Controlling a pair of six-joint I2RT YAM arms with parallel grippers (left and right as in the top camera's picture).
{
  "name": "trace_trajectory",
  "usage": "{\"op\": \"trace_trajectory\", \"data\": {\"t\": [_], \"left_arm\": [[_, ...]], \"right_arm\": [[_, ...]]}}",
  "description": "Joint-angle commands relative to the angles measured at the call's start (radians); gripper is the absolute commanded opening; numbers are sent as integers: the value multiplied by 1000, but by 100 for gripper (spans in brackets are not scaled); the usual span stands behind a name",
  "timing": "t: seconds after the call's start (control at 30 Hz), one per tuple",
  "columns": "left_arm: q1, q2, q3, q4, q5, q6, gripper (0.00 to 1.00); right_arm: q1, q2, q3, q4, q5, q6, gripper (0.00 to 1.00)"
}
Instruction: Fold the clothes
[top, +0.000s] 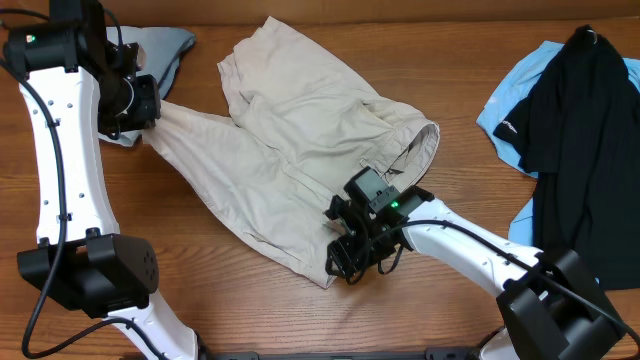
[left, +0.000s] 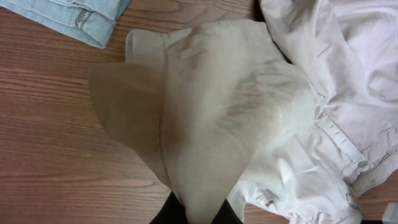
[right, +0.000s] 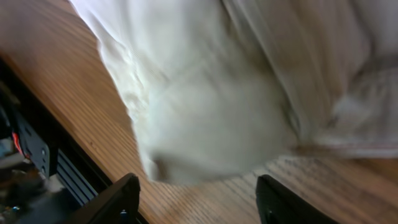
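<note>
Stretching the garment flat looked like the step in hand. The clothes (top: 290, 150), a beige pair of shorts, lay sprawled across the middle of the table (top: 250, 320), with one corner drawn out in a taut tongue toward the far-left corner. The left gripper (top: 148, 103) sat at the tip of that tongue. The left wrist view showed the cloth rising like a tent into its dark jaws, which appeared pressed together on the fabric.

The right gripper (top: 347, 255) hung at the hem closest to the near edge, at its right end. Its fingers (right: 123, 198) stood spread wide, and a rounded fold of hem lay just ahead of and between them, over bare wood. That picture was blurred, so whether either finger touched the cloth could not be told.

No fold seemed made yet. The next move probably called for the right jaws to slide onto that hem and close, low against the wood so they took the cloth rather than skimmed over it. A light-blue denim piece (left: 68, 15) lay by the far-left corner, just beside the pulled corner, and might be snagged.
</note>
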Motion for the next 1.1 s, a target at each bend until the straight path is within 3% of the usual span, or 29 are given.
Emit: {"op": "trace_trajectory", "data": {"t": [0.0,0.1,0.17,0.3,0.4,0.57,0.63,0.73,0.9,1.07], "left_arm": [[-9,-21,-3,6,7,15,4],[-9,-21,-3,9,7,15,4],[-9,-21,-3,9,7,15,4],[-9,-21,-3,7,7,15,4],[-9,-21,-3,8,7,15,4],[-9,-21,-3,10,6,15,4],[-9,-21,-3,16,7,15,4],[-9,-21,-3,26,7,15,4],[-9,-21,-3,33,3,15,4],[-9,-21,-3,62,4,6,4]], "right_arm": [[-3,-15,65,-30,-2,-65,68],[-5,-15,147,-74,-27,16,77],[-5,-14,174,-74,-17,172,85],[-4,10,170,-95,-16,446,89],[3,45,158,-137,-11,548,96],[34,64,108,-78,-14,655,97],[47,64,101,2,-17,670,91],[53,64,101,93,-20,675,75],[54,78,101,154,-32,676,61],[54,103,101,193,-63,675,31]]}}
